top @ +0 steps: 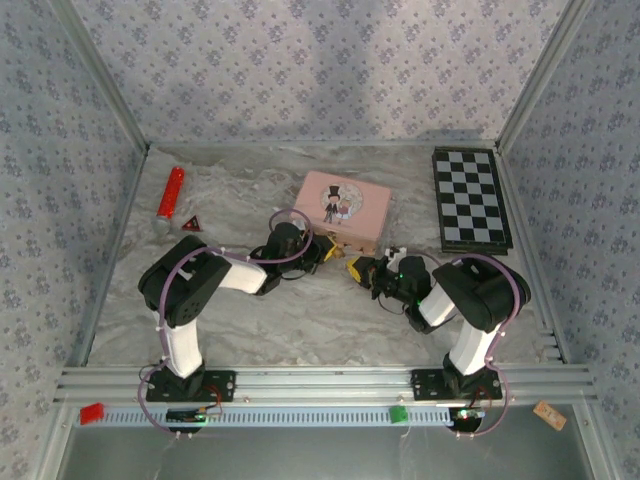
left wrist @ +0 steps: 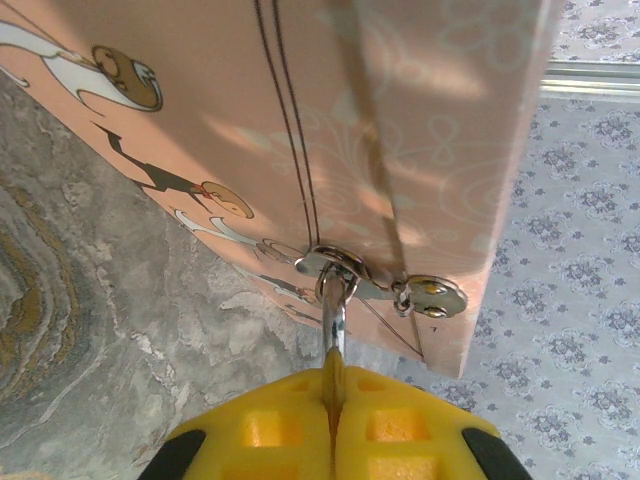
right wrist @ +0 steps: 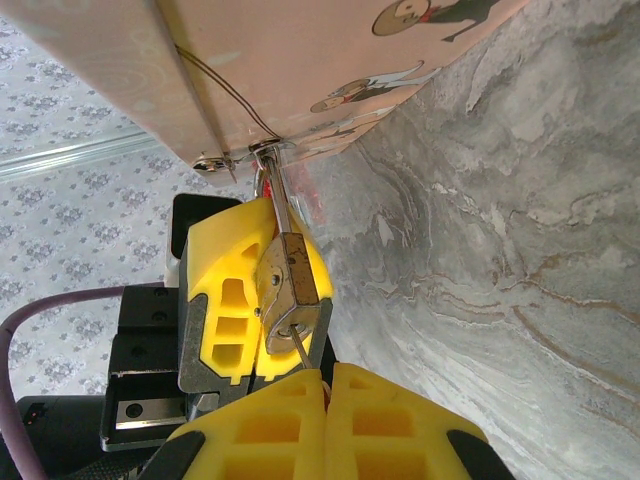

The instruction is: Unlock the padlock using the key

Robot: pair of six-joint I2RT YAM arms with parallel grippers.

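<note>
Now: one padlock [right wrist: 291, 288], one key [right wrist: 300, 350], one pink box [top: 345, 205].

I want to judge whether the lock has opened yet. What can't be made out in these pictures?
- Right wrist view: the key shows as a thin shaft at the padlock; the right gripper hides its head.
- Left wrist view: the left gripper hides the padlock's body; the shackle shows.
- Top view: padlock and key too small, covered by both grippers.
- Whether the shackle has released: cannot tell.
</note>
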